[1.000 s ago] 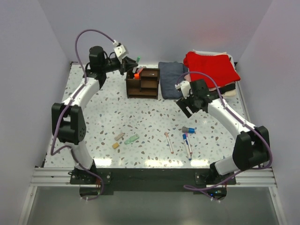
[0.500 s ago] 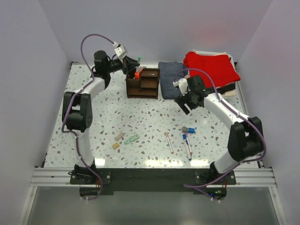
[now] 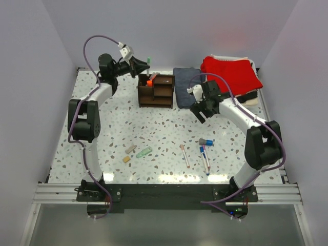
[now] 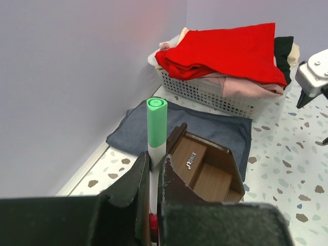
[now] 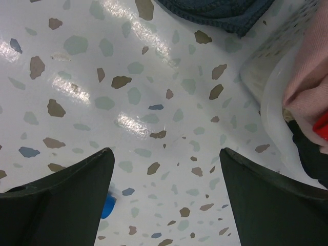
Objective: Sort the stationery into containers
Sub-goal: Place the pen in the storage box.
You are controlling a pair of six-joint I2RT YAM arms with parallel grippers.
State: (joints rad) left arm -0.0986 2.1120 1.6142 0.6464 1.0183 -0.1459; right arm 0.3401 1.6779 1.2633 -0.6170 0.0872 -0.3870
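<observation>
The left gripper [image 4: 153, 160] is clamping a green-capped marker [image 4: 157, 120] upright above the wooden organizer [image 4: 207, 171], the barrel's lower end sticking out below the jaws. The right gripper [image 5: 164, 169] is hovering spread wide and empty over the table [image 5: 128, 77], one finger hiding most of a blue piece [image 5: 107, 205]. Loose pens [image 3: 205, 158] are lying well apart from the organizer, toward the front edge.
</observation>
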